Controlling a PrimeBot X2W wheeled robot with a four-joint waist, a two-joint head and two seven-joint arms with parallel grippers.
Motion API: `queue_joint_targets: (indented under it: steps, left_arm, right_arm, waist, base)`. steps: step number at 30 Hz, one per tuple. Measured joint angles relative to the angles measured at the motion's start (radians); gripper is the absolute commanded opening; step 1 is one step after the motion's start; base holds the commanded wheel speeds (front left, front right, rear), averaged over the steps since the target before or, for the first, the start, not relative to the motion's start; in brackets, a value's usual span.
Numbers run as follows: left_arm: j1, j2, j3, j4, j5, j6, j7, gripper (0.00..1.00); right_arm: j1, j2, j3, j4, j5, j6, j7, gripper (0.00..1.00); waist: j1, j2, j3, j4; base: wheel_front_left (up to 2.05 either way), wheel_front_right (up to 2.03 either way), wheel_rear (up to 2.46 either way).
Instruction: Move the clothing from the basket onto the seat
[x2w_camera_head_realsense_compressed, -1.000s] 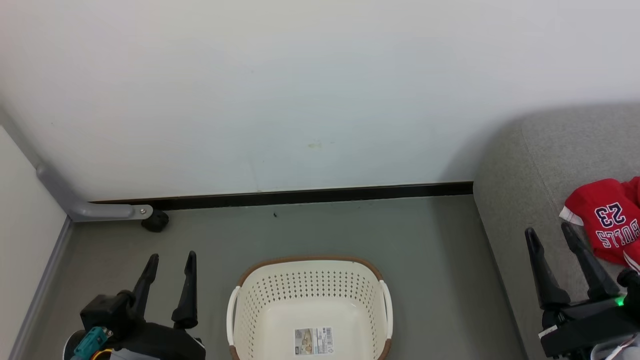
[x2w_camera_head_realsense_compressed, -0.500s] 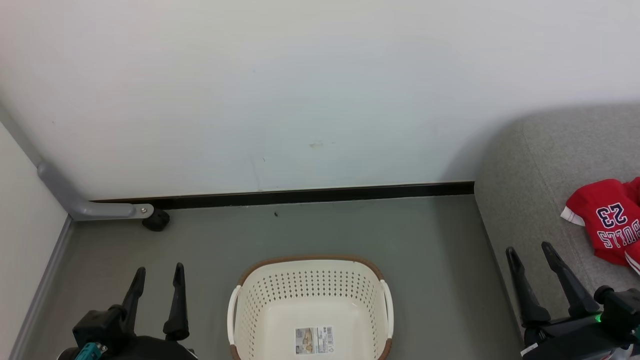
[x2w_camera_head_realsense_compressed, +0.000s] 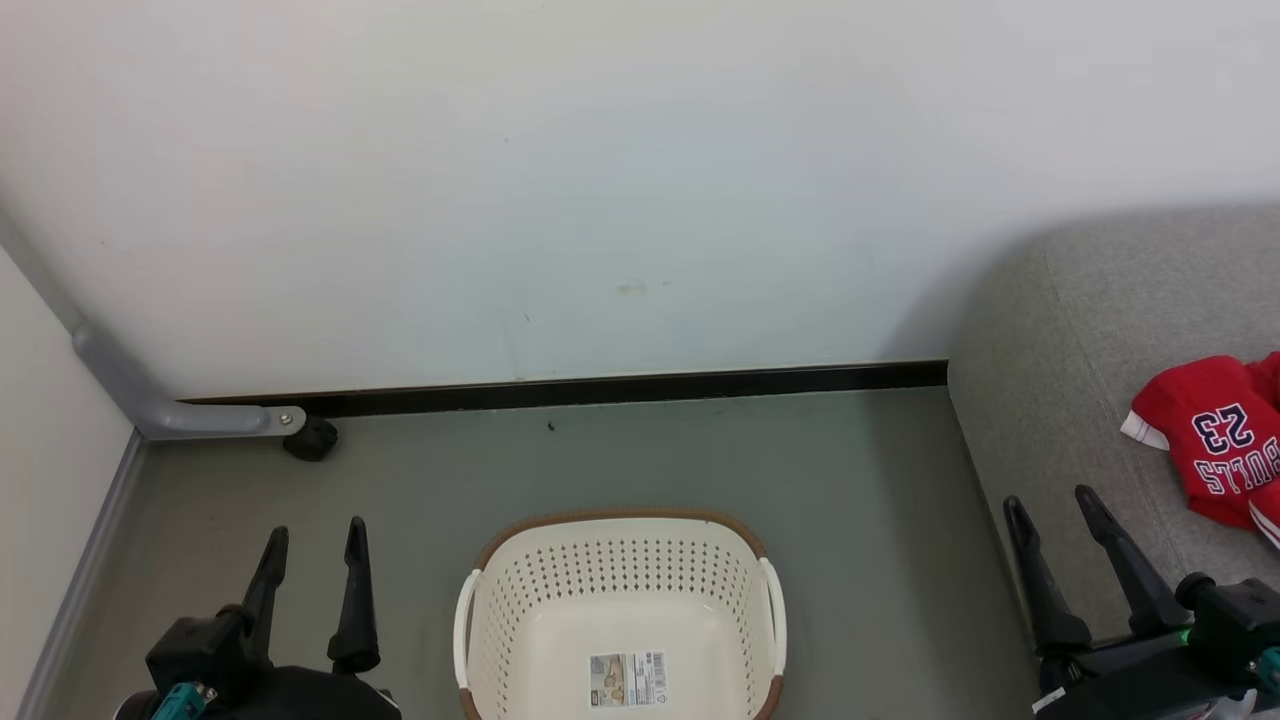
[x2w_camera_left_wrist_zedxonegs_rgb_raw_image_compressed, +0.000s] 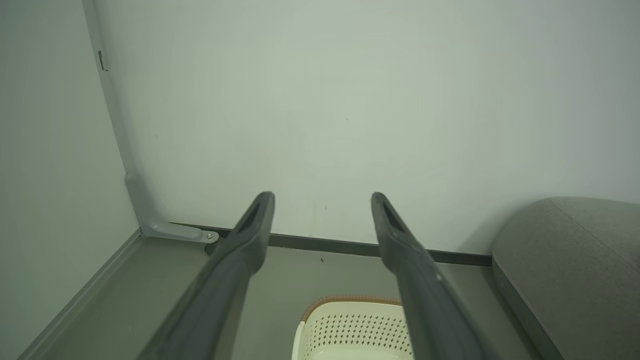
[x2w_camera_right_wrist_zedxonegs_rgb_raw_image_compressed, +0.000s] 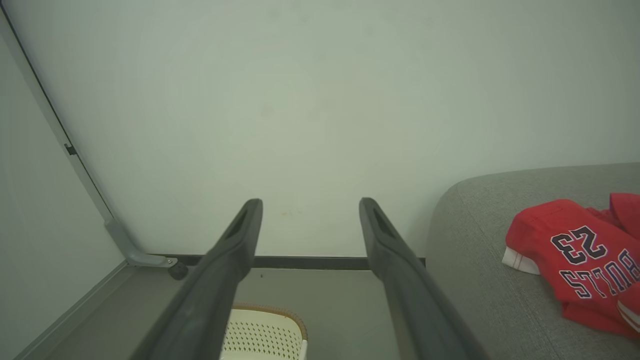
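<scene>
Floor (x2w_camera_head_realsense_compressed: 850, 520) bears one basket (x2w_camera_head_realsense_compressed: 620, 518), seat (x2w_camera_head_realsense_compressed: 1080, 340) one jersey (x2w_camera_head_realsense_compressed: 1215, 440); left tool (x2w_camera_head_realsense_compressed: 316, 530), right tool (x2w_camera_head_realsense_compressed: 1050, 498) gape unladen.

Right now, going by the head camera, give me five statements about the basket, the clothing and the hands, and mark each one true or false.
1. No clothing shows inside the basket. True.
2. The jersey lies on the floor. False: it lies on the seat.
3. The left hand is open and empty. True.
4. The right hand grips the jersey. False: it is open, apart from the jersey.
5. The basket stands on the seat. False: it stands on the floor beside it.
</scene>
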Motion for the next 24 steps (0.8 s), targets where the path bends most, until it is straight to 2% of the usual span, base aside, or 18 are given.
queue_joint_targets:
  steps: [24]
  left_arm:
    - [0.018, -0.030, 0.037, -0.001, 0.036, -0.020, 0.000, 1.00]
  right_arm:
    - [-0.001, 0.037, -0.036, 0.006, -0.034, 0.035, 0.000, 1.00]
  waist:
    - [0.0000, 0.0000, -0.002, -0.004]
  base:
    - [0.00, 0.00, 0.00]
